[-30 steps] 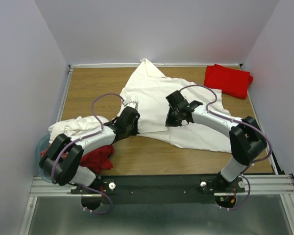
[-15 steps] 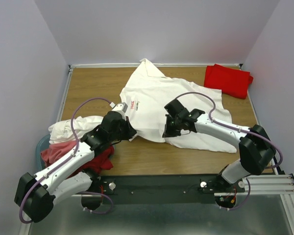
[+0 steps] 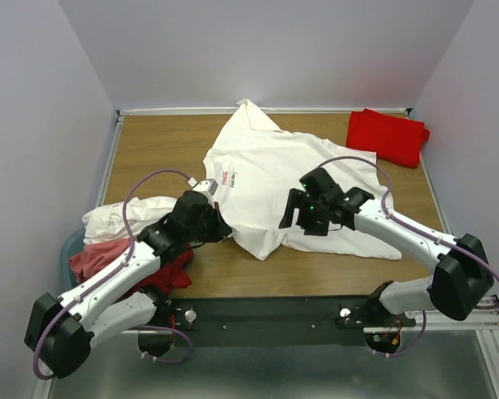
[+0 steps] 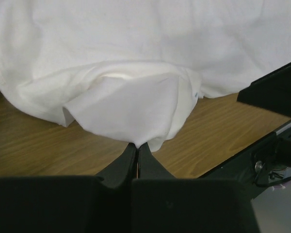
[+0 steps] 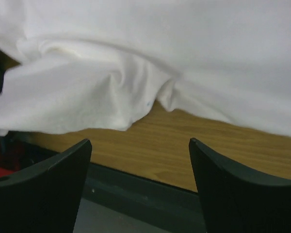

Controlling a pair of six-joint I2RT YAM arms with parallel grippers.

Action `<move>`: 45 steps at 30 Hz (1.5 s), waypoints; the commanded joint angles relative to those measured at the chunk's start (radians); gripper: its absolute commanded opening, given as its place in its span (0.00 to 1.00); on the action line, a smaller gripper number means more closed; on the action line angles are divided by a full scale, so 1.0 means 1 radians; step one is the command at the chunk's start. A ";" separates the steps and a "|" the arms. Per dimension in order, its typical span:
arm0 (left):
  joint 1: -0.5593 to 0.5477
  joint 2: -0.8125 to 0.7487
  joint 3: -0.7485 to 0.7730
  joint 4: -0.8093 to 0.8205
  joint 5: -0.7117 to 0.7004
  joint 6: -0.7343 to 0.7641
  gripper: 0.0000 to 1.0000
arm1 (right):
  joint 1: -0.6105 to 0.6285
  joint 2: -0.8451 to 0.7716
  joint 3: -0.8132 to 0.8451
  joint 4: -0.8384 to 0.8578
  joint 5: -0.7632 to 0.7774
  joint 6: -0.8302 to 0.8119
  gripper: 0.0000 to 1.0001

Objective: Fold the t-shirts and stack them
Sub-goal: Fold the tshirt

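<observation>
A white t-shirt [image 3: 291,170] with a small red print [image 3: 224,177] lies spread over the middle of the table. My left gripper [image 3: 222,228] is shut on its near left edge; in the left wrist view the closed fingertips [image 4: 137,145] pinch a fold of the white cloth [image 4: 136,107]. My right gripper [image 3: 289,214] hovers open over the shirt's near hem. In the right wrist view its fingers [image 5: 58,179] stand wide apart with nothing between them, and the white shirt [image 5: 150,63] lies just beyond. A folded red t-shirt [image 3: 387,135] sits at the back right.
At the left edge a pale blue tub [image 3: 70,248] holds a heap with a crumpled white shirt [image 3: 121,218], pink cloth [image 3: 96,259] and red cloth [image 3: 168,270]. Bare wood [image 3: 233,270] runs along the near side, up to the black base rail [image 3: 266,312].
Both arms lifted the white shirt's near edge. The right gripper then opened and let go of the hem. The left gripper kept its hold.
</observation>
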State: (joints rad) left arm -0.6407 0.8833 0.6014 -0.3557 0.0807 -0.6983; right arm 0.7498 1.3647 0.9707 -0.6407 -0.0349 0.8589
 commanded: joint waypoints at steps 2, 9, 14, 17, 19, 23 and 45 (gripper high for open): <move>0.007 0.132 0.089 0.086 0.033 0.071 0.00 | -0.206 -0.051 -0.044 -0.062 0.095 -0.057 0.89; 0.013 0.140 0.152 0.109 0.022 0.098 0.00 | -0.686 -0.162 -0.162 -0.082 0.046 -0.184 0.93; 0.015 0.129 0.124 0.135 0.047 0.103 0.00 | -0.914 -0.185 -0.153 -0.142 0.061 -0.262 0.94; 0.015 0.120 0.087 0.175 0.089 0.077 0.00 | -1.015 -0.158 -0.155 -0.155 0.066 -0.244 1.00; 0.015 0.105 0.063 0.211 0.109 0.069 0.00 | -1.097 -0.129 -0.170 -0.155 0.041 -0.225 1.00; 0.015 0.094 0.052 0.231 0.084 0.088 0.00 | -1.139 -0.085 -0.231 -0.165 0.069 -0.189 0.98; 0.015 0.085 -0.020 0.316 0.111 0.109 0.00 | -1.152 -0.001 -0.243 -0.198 0.221 0.011 0.71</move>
State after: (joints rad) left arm -0.6292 0.9821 0.5972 -0.0727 0.1600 -0.6056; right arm -0.3931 1.3502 0.7406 -0.8173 0.1291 0.8196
